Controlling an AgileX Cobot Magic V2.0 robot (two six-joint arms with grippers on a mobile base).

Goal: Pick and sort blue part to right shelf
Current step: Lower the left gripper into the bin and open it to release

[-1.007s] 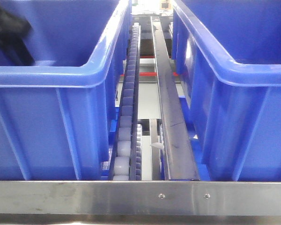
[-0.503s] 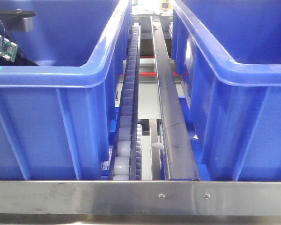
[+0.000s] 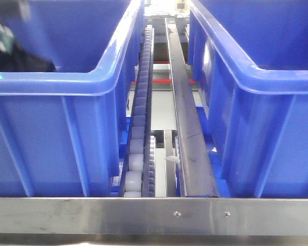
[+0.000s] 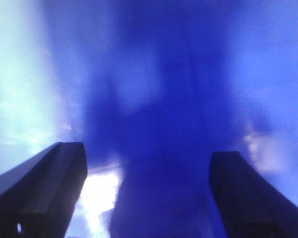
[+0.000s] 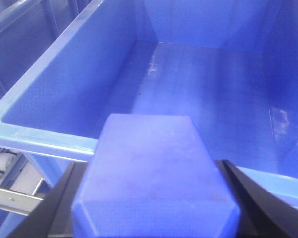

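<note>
A blue part point(image 5: 154, 173), a smooth block with a bevelled front, is clamped between the dark fingers of my right gripper point(image 5: 149, 168). It hangs over the near rim of a large blue bin point(image 5: 44, 136) whose inside shows nothing but bare floor. That bin stands on the right shelf point(image 3: 92, 215), seen in the front view as a steel front rail. My left gripper point(image 4: 148, 153) is open inside blurred blue plastic, with nothing between its dark fingers point(image 4: 49, 183). In the front view the left arm point(image 3: 18, 56) is a dark blur inside the left bin point(image 3: 66, 84).
A second blue bin point(image 3: 256, 77) stands on the right in the front view. Between the two bins run a pale roller track point(image 3: 138, 128) and a dark steel guide bar point(image 3: 187, 128). Rollers point(image 5: 0, 166) show below the bin in the right wrist view.
In the front view the left arm has shifted inside the left bin: its green circuit board has blurred and the dark bulk now reaches lower and further right. Bins and tracks are unmoved.
</note>
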